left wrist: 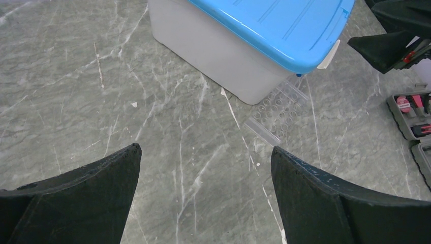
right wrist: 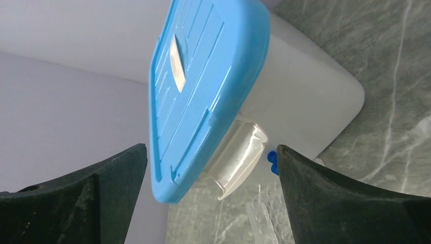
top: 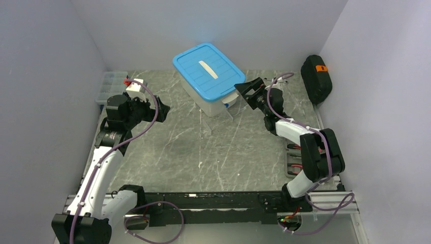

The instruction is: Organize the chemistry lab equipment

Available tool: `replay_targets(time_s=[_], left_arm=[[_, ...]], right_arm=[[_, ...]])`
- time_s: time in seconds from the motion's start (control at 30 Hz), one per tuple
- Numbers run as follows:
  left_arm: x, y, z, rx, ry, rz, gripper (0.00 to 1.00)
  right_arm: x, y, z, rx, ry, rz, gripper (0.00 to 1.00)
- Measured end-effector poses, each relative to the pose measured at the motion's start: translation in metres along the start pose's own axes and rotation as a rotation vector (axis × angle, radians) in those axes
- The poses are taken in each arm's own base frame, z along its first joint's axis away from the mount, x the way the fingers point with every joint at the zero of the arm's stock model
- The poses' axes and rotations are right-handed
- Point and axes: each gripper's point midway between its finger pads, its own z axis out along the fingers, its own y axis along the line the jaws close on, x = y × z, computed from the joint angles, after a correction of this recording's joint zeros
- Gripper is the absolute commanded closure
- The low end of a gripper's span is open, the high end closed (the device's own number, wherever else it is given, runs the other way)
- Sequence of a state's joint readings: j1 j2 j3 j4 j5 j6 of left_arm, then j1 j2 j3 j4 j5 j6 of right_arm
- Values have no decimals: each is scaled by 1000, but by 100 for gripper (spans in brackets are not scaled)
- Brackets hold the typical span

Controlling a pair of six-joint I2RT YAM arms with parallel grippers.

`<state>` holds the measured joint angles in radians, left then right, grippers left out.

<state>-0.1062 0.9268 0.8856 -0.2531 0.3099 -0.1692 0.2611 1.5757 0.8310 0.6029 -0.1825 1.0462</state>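
Though overhead blurs, wrist shows rack (left wrist: 277, 114).

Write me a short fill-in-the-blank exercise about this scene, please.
1. The bin has a lid coloured ____.
2. The clear tube rack lies on the table beside the ____.
3. The left gripper and right gripper both have their jaws ____.
4. The black case stands at the table's ____ edge.
Missing words: blue; bin; open; right.
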Motion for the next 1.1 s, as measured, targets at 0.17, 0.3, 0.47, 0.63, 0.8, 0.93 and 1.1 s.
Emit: replay_targets(time_s=[0.17,0.3,0.47,0.63,0.8,0.93,1.1], left_arm=[[0,-1,0,4,1,0,1],[0,-1,0,6,1,0,1],[0,-1,0,7,1,0,1],[0,-1,0,7,1,0,1],[0,-2,0,9,1,1,1],[0,-2,0,9,2,1,1],[0,-2,0,9,2,3,1]], right_arm=[[8,-8,10,16,3,56,0],[12,-11,14,36,5,74,0],[11,-7,26,32,4,92,0],[20,-11,35,52,23,109,1],[27,-17,37,86,33,125,2],[31,-17,39,112,39,126,8],[27,-14,42,128,21,111,19]])
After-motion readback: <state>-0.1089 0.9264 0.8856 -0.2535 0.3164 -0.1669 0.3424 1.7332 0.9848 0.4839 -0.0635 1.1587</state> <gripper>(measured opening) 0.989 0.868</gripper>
